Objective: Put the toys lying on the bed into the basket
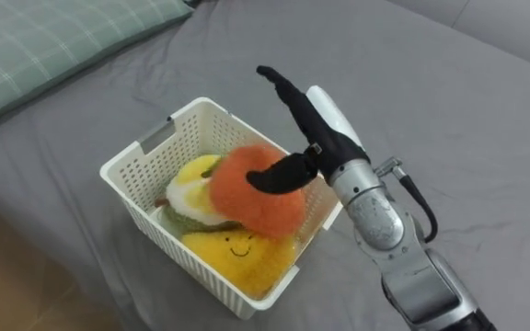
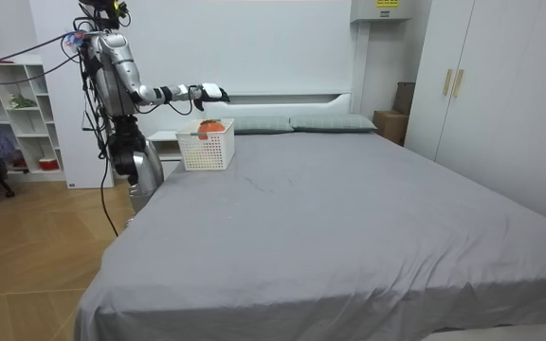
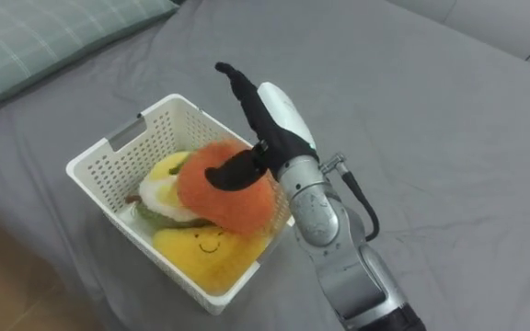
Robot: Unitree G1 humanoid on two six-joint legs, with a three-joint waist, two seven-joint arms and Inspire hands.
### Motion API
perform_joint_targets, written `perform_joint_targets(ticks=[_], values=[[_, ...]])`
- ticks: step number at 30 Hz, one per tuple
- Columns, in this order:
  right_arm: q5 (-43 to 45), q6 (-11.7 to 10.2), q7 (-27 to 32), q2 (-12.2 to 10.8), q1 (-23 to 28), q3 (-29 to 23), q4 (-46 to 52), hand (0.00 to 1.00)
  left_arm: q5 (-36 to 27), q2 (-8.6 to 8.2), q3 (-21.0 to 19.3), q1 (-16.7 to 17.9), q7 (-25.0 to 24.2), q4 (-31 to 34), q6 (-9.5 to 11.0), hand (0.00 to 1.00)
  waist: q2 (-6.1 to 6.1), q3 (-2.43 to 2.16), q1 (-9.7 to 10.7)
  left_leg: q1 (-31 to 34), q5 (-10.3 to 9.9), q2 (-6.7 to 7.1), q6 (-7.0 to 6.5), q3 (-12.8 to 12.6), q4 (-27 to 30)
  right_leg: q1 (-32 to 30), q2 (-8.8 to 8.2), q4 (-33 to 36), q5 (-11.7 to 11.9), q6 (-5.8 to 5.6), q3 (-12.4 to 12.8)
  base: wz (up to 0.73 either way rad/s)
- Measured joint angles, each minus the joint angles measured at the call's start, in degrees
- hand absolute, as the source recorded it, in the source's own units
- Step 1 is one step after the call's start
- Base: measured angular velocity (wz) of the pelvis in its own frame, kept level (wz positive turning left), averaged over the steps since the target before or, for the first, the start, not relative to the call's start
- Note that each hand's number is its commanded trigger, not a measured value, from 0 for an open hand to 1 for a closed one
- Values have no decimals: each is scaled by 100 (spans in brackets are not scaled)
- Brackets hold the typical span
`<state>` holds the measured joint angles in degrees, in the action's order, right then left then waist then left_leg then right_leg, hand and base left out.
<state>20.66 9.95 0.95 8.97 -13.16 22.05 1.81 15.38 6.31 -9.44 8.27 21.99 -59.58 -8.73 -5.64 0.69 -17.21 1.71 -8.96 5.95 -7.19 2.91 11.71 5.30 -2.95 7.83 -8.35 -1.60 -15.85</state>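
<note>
White basket of plush toys on grey bed.
Right hand hovered over the basket, fingers straight, thumb across the orange plush, gripping nothing. That plush lay atop a yellow smiling plush and an egg-like plush. Collection judged nearly complete.

— What colours are in the basket?
— It's white. Inside are an orange toy, a yellow toy with a dark smile, and a third toy in yellow, white and green.
— Around it?
— Grey bed, pale green checked pillow, black robot hand with a white back.
</note>
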Motion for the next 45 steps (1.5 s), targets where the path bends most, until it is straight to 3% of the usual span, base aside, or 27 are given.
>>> perform_joint_targets(ticks=[12,15,21,23,26,28,30,35,38,45], values=[[-261,-44,101,1,-26,-515,-329,0,-7,-26,14,-7,0,147,8,0,88,12,45,-65,2,13,-3,4,3,59,-37,2,-1,-1,40,0],[-251,-46,100,1,-27,-562,-329,0,-9,-40,13,-7,-8,147,3,0,110,24,50,-115,4,-12,-7,-118,-19,54,-33,5,-1,-1,154,-15],[-258,-53,102,0,-26,-878,-196,0,-5,-58,12,-24,-190,155,4,0,110,10,347,-109,3,-19,-9,-156,-47,17,-36,17,0,-2,173,-4],[-292,-186,163,20,-11,-1091,-160,0,-24,-61,14,-18,-235,185,18,0,118,4,566,-128,0,-26,-15,-184,-48,36,-42,18,1,-2,157,0],[-368,-193,356,97,44,-1339,-100,0,-19,-31,7,0,-248,142,67,0,150,-12,743,-196,1,-33,-25,-277,-103,47,-52,20,0,-9,193,-16],[-505,-195,458,194,151,-1516,-65,0,-17,-10,-20,2,-246,19,117,0,166,-53,816,-249,1,-39,-27,-324,-145,58,-53,41,-1,-11,228,-19],[-680,-200,534,246,202,-1722,-40,0,-12,-11,-112,20,-246,-6,176,0,168,-65,897,-319,0,-55,-29,-425,-194,59,-44,59,-3,-14,327,-22],[-1168,-490,975,255,724,-2263,87,0,-25,8,-149,218,-230,-26,275,0,194,-65,1217,-460,-13,-74,-43,-504,-219,150,-36,78,-3,-14,386,-8],[-1186,-523,1011,255,1004,-2497,89,0,-21,-5,-153,302,-229,-17,295,0,192,-76,1371,-420,-22,-76,-44,-531,-217,113,-22,89,-4,-15,446,-8],[-1491,-539,1057,323,1219,-3081,88,0,-18,2,-188,383,-233,12,408,0,213,-114,1549,-423,-30,-115,-29,-630,-206,48,3,98,7,-2,564,-8]])
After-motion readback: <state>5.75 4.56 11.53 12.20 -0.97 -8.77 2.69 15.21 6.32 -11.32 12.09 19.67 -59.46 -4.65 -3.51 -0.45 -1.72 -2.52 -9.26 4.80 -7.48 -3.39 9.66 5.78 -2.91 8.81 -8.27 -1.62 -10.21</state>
